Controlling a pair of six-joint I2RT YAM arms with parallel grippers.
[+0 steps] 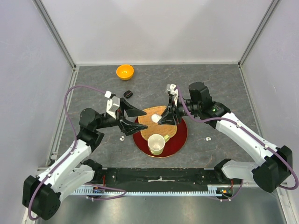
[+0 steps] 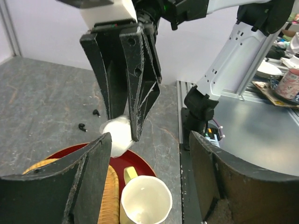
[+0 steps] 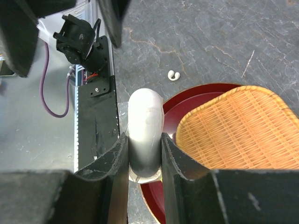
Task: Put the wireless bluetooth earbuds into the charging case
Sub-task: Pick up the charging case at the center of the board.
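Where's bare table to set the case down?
Free: back strip of table right of the bowl; front right, around the white bud. Crowded: tray with mat, cup, left hand, and right hand on the case.

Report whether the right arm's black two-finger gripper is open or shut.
Shut on the white rounded charging case: the right gripper has both fingers pressed against its sides.

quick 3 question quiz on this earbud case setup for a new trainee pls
1. True or false: the right gripper is shut on the white charging case.
2. What stands on the red tray? A orange bowl, B cup, C both.
3. Fill in: the left gripper is ____ (open or shut).
Key: 1 true; 2 B; 3 open.
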